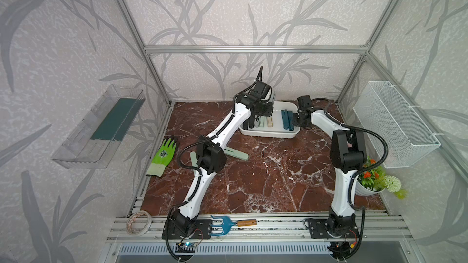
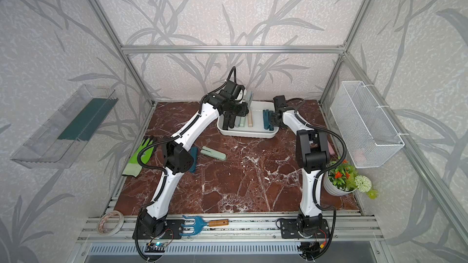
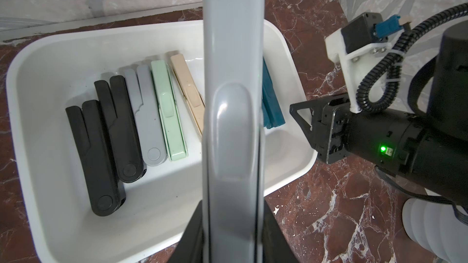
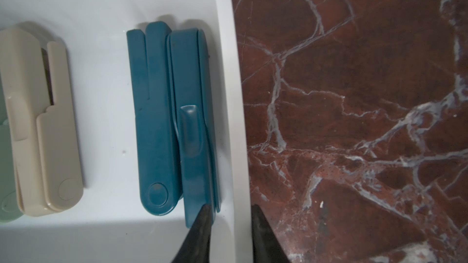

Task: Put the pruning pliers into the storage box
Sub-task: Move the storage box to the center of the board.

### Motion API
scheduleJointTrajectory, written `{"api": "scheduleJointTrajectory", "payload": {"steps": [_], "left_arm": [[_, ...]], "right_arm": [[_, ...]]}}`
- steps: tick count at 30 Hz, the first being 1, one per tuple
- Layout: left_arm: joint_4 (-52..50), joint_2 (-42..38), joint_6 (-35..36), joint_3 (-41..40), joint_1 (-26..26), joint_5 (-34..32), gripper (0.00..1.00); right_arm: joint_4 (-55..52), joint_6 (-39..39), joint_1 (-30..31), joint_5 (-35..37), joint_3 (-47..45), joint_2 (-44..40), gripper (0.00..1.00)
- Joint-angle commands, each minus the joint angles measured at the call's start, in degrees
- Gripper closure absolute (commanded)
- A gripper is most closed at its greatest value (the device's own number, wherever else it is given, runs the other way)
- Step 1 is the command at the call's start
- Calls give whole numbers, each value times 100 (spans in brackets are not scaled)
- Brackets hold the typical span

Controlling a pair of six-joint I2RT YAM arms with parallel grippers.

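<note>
The white storage box (image 1: pixel 268 135) (image 2: pixel 248 134) (image 3: pixel 76 46) stands at the back of the marble table. Several pruning pliers lie in it side by side: black (image 3: pixel 101 153), grey (image 3: pixel 149 122), mint (image 3: pixel 169 117), beige (image 3: pixel 188 89) and teal (image 4: pixel 157 122). My left gripper (image 1: pixel 263 108) (image 3: pixel 233 213) is shut on a grey pruning plier (image 3: pixel 233 97) (image 2: pixel 249 98), held over the box. The box's right wall (image 4: pixel 228 97) stands between the jaws of my right gripper (image 1: pixel 295 120) (image 4: pixel 230 211), one finger inside, one outside. A mint plier (image 1: pixel 235 154) and a teal one (image 2: pixel 193 161) lie on the table.
A green glove (image 1: pixel 164 156) lies at the table's left edge. A blue hand rake (image 1: pixel 228 225) and a tape roll (image 1: pixel 139 222) rest on the front rail. A flower pot (image 1: pixel 374 183) stands at the right. A wire basket (image 1: pixel 395 127) and a clear bin (image 1: pixel 98 127) hang on the side walls.
</note>
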Motion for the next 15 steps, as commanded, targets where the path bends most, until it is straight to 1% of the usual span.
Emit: {"api": "scheduleJointTrajectory", "payload": {"steps": [1,8,9,12,15], "left_arm": [[161,-80,-118,-126,0,66,90],[246,-129,-202,-344,9,64,90],[276,-165,-207,-403,9,49,90],[377,-305,-237,-641,12,20,90],[584,-478,-369,-978,2,45,90]], "right_arm": [[50,-55,37,-202,-211,-196,81],[-10,-140,48,-301,-259,-144,85],[-33,-145,48,-332,-258,-150,87],[-72,-165,99,-362,-356,-297,91],[3,-159,198,-361,-656,-568,94]]}}
